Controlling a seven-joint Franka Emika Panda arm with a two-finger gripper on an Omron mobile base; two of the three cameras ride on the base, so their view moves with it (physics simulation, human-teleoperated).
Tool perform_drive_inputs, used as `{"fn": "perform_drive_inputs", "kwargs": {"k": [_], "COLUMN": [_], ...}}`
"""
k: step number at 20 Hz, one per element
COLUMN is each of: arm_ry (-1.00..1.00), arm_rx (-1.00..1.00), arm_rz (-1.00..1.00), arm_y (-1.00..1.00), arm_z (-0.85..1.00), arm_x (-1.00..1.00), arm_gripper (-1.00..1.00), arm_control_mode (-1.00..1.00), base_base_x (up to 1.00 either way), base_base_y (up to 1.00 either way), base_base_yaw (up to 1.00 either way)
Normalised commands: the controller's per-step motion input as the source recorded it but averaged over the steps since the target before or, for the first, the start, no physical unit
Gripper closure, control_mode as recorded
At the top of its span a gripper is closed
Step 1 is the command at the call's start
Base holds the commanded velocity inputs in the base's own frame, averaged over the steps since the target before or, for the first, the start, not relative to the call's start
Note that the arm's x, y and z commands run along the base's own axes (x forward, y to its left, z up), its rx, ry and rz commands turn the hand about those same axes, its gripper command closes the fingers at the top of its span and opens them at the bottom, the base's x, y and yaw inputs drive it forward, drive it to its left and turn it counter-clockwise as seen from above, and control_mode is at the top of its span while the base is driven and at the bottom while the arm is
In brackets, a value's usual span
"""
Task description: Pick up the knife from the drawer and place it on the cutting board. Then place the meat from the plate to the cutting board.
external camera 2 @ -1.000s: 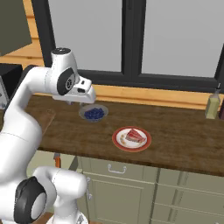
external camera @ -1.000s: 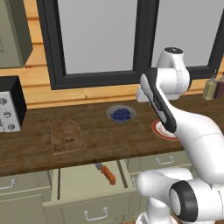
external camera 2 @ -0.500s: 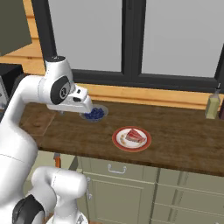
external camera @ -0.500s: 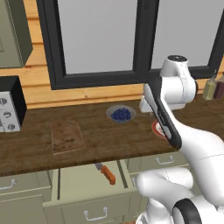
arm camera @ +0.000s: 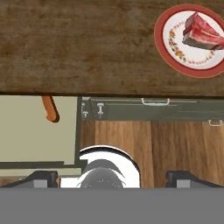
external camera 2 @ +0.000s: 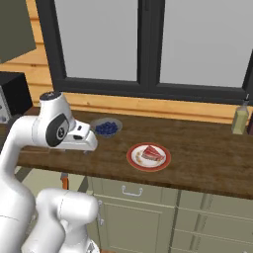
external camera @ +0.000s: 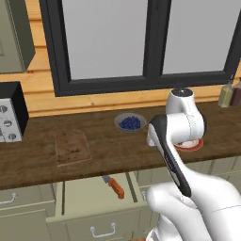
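Observation:
The drawer (external camera: 89, 195) stands pulled out under the counter, and the knife (external camera: 114, 186) lies in it with its orange-red handle toward the front. In the hand view only the knife's handle (arm camera: 49, 108) shows in the drawer (arm camera: 39, 135); the counter edge covers the blade. The cutting board (external camera: 72, 147) lies bare on the counter's left part. The meat (external camera 2: 150, 154) rests on the plate (external camera 2: 134, 161), seen from above as meat (arm camera: 202, 31) on plate (arm camera: 157, 39). My gripper (external camera 2: 75, 149) hangs open and empty over the counter's front edge, right of the drawer, its tips (arm camera: 112, 178) wide apart.
A grey bowl of blue berries (external camera: 130, 123) sits behind the hand near the window. A dark appliance (external camera: 9, 117) stands at the far left of the counter and bottles (external camera 2: 239, 119) at the far right. Closed cabinet fronts with silver handles (arm camera: 155, 103) lie right of the drawer.
The gripper has opened wide. The hand has come down from above the berry bowl toward the counter's front edge. The knife, board and plate have not moved.

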Motion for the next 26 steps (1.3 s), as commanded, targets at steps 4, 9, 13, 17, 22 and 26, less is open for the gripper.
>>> {"fn": "perform_drive_inputs", "kwargs": {"k": [4, 9, 13, 17, 22, 26], "arm_ry": [0.01, 0.0, 0.0, 0.0, 0.0, 0.0], "arm_rx": [0.0, 0.0, 0.0, 0.0, 0.0, 0.0], "arm_rz": [0.01, 0.0, 0.0, 0.0, 0.0, 0.0], "arm_y": [0.08, 0.0, 0.0, 0.0, 0.0, 0.0], "arm_z": [-0.44, 0.0, 0.0, 0.0, 0.0, 0.0], "arm_x": [-0.18, 0.0, 0.0, 0.0, 0.0, 0.0], "arm_gripper": [-1.0, -1.0, -1.0, -1.0, -1.0, -1.0], "arm_control_mode": [-1.0, 1.0, 1.0, 1.0, 1.0, 1.0], "base_base_x": [0.0, -0.26, -0.15, -0.14, -0.18, 0.19], "base_base_y": [0.0, -0.02, -0.37, -0.72, -0.65, 0.11], "base_base_yaw": [0.0, 0.19, 0.27, 0.25, 0.24, 0.21]}}
